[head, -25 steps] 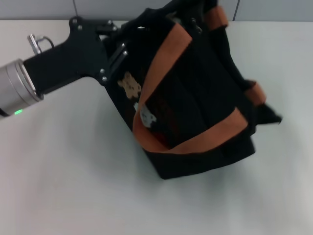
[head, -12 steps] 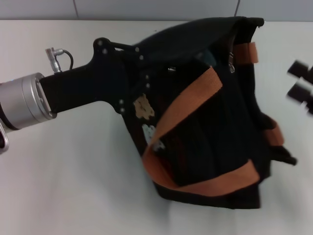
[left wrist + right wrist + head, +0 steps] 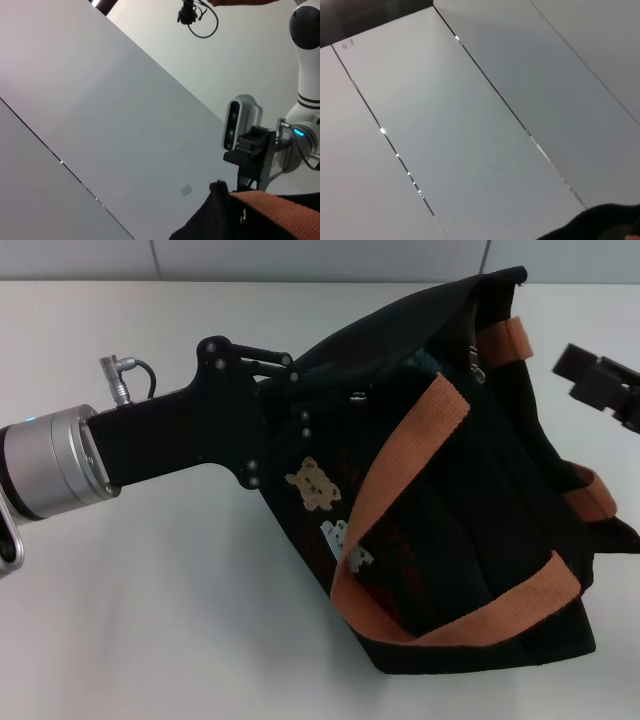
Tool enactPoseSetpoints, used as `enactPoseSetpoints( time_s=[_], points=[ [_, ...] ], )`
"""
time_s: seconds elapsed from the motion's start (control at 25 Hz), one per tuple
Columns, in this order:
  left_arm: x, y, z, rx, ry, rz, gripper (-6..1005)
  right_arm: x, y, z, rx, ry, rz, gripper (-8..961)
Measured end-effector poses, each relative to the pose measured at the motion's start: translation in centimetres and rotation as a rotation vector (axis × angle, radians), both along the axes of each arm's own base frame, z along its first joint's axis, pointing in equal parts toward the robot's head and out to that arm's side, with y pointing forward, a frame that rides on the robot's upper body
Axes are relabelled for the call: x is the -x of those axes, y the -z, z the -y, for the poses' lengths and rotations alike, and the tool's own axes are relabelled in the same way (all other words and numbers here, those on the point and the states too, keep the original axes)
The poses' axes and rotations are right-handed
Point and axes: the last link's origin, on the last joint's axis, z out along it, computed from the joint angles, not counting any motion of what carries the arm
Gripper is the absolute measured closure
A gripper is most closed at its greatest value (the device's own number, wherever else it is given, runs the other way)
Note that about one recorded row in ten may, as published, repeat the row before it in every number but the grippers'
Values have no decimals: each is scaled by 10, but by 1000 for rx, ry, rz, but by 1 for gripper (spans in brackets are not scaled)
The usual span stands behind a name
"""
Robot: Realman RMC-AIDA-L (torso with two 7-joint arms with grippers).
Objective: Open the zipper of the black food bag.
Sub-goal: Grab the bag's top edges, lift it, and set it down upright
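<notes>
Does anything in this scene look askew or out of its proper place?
Yes. The black food bag is tipped, not standing on its base. The left gripper is at its top rim, and the right gripper is apart, beside it.

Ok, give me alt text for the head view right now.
The left gripper presses into the upper side of a black food bag with orange-brown straps on a white table. The right gripper hovers beside the bag's top corner.

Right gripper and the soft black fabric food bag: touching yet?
Apart. The head view shows pale table between the right gripper and the black fabric food bag. The left gripper is against the bag's opposite side.
</notes>
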Motion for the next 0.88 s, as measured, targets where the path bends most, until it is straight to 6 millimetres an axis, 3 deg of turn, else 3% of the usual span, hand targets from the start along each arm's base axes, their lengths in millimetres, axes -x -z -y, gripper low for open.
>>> enactPoseSetpoints(
  time_s=[0.24, 0.48, 0.64, 0.88],
  points=[
    [0, 0, 0, -8, 6, -2, 897, 1, 12, -3, 126, 1, 115, 390],
    [-1, -4, 0, -24, 8, 22, 897, -19, -6, 22, 165, 19, 150, 394],
    [-2, -4, 0, -29, 13, 22, 897, -25, -6, 25, 189, 43, 193, 395],
    [-2, -5, 0, -43, 21, 24, 897, -33, 23, 10, 276, 124, 348, 396]
  ],
)
